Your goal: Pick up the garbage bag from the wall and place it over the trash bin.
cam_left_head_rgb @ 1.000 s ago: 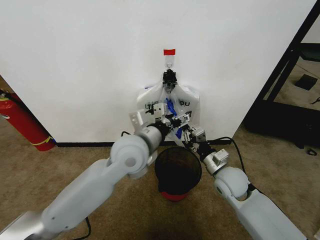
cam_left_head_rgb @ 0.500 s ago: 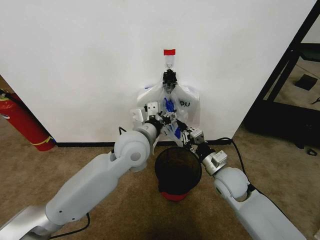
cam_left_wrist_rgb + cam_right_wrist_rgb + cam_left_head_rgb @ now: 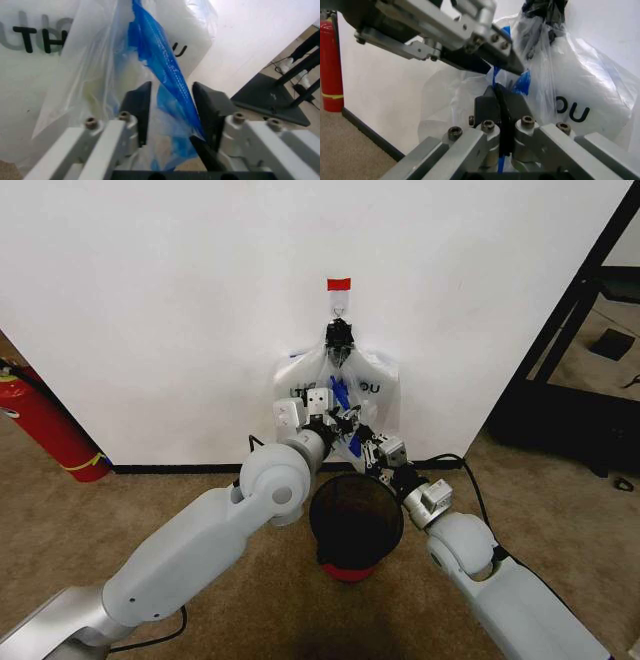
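Observation:
The garbage bag, thin white plastic with blue print and black lettering, hangs on the white wall among the bags gathered under a black tie. In the left wrist view my left gripper stands open, a blue-printed fold of the bag between its dark fingers. My right gripper is shut on a thin blue strip of the same bag just below the left gripper. In the head view both grippers meet at the bag, above the black mesh trash bin.
A red tape strip marks the hook above the tie. A red fire extinguisher leans at the wall on the left. A black frame stands at the right. Carpet lies either side of the bin.
My left arm has swung down and to the right, bringing its gripper onto the bag's middle. My right gripper has barely moved, still holding the bag.

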You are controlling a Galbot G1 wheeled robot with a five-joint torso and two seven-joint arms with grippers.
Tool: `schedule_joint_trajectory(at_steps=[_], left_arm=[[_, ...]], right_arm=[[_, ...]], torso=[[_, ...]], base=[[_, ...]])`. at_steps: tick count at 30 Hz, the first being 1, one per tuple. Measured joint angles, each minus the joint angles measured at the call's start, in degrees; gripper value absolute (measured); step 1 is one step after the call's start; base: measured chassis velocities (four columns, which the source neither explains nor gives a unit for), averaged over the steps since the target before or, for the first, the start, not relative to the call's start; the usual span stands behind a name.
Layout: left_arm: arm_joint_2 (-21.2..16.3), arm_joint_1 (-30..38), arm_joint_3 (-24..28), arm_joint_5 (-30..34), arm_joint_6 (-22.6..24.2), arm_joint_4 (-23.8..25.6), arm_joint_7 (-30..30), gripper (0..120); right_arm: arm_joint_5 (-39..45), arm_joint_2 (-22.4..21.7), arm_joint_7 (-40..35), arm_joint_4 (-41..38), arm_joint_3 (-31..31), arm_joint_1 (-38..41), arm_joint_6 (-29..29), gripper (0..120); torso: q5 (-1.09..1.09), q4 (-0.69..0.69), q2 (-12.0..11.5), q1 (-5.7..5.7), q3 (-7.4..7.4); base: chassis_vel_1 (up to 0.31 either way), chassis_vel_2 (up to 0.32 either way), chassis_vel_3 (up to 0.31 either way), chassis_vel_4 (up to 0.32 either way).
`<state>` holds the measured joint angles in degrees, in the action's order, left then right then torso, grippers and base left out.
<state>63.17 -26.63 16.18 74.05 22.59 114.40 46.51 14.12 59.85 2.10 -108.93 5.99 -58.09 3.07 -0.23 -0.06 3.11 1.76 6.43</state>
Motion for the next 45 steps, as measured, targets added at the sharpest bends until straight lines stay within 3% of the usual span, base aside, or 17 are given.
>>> schedule_joint_trajectory(at_steps=[2, 8, 18, 22, 32, 35, 38, 45], left_arm=[[-0.07, 0.02, 0.0, -0.03, -0.01, -0.08, 0.02, 25], [-0.78, 0.02, -0.22, 0.11, -0.18, -0.07, 0.24, 0], [-0.82, -0.12, -0.63, 0.5, -0.54, 0.35, 0.0, 0], [-0.96, -0.04, -1.22, -0.68, -1.43, -0.8, -0.86, 0], [-2.41, -0.88, -2.53, -1.55, -1.82, -1.25, -2.33, 0], [-3.22, -2.02, -2.62, -2.24, -1.86, -0.31, -3.03, 0], [-3.52, -2.54, -2.62, -2.44, -1.86, 0.12, -3.23, 0], [-4.68, -4.07, -2.49, -5.16, -2.04, 0.8, -4.54, 0]], right_arm=[[0.0, 0.01, 0.0, -0.01, -0.01, 0.0, 0.01, 0], [0.01, 0.02, 0.0, -0.23, -0.07, 0.01, 0.22, 0], [0.18, -0.39, 0.11, -1.6, 0.93, -1.21, -0.06, 0], [3.01, -2.46, 2.32, -4.97, 3.5, -4.8, 0.64, 20], [10.05, -6.61, 6.54, -9.38, 7.3, -11.09, 3.58, 53], [14.33, -6.8, 4.16, -8.69, 7.66, -9.42, 2.54, 66], [17.1, -6.85, 3.21, -8.01, 7.54, -8.41, 1.68, 71], [32.62, -5.94, 1.05, -2.12, 5.35, -1.22, -3.17, 99]], torso=[[0.0, 0.0, 0.0, 0.0, 0.0], [0.0, 0.01, 0.0, 0.0, 0.0], [0.0, 0.0, 0.0, 0.0, 0.0], [0.0, 0.0, 0.0, 0.0, 0.0], [0.0, 0.0, 0.0, 0.0, 0.0], [-0.01, 0.01, 0.0, 0.0, 0.0], [0.0, 0.02, 0.0, 0.0, 0.0], [0.0, 0.0, 0.01, 0.0, 0.0]], base=[[0.0, 0.0, 0.0, 0.0], [0.0, 0.0, 0.0, 0.0], [0.0, 0.0, 0.0, 0.0], [0.0, 0.0, 0.0, 0.0], [0.0, 0.0, 0.0, 0.0], [0.0, 0.0, 0.0, 0.0], [0.0, 0.0, 0.0, 0.0], [0.0, 0.0, 0.0, 0.0]])
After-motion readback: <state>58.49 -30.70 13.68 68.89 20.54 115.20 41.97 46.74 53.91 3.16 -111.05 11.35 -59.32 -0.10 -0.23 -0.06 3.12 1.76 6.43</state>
